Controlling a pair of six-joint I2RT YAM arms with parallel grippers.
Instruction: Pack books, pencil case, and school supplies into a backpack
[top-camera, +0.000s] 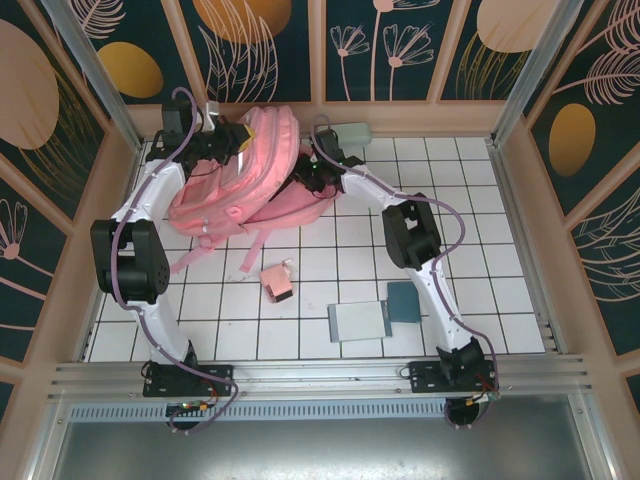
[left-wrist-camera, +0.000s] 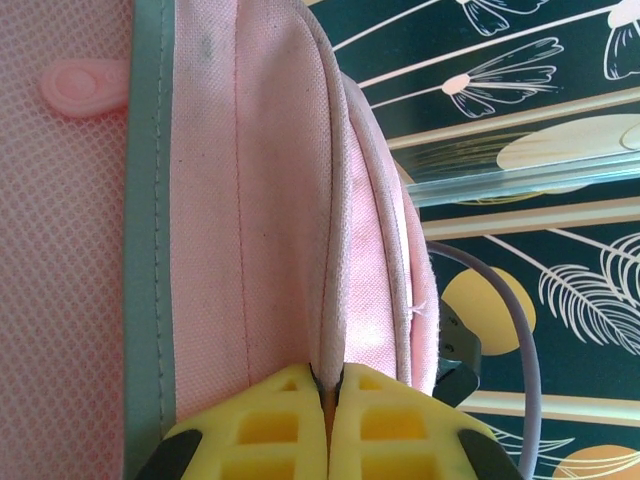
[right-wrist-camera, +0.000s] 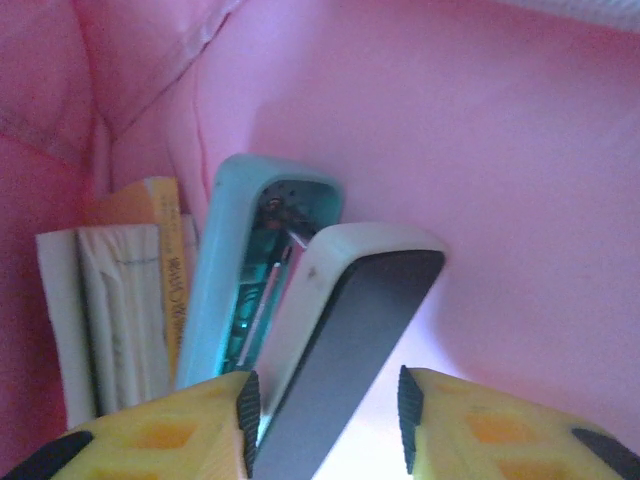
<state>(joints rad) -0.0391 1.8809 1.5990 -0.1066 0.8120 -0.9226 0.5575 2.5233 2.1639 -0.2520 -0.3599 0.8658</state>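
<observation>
My right pincer (right-wrist-camera: 328, 405) is inside the pink backpack (top-camera: 235, 195). The narrow black-and-cream box (right-wrist-camera: 350, 310) stands between its fingers, close to the left pad only; whether that pad presses on it I cannot tell. Just left of the box leans the mint-green case (right-wrist-camera: 222, 280), then the books (right-wrist-camera: 125, 300) on edge. My left pincer (left-wrist-camera: 328, 385) is clamped together on a fold of the backpack's fabric. My fingers cut off the lower ends of box and case
</observation>
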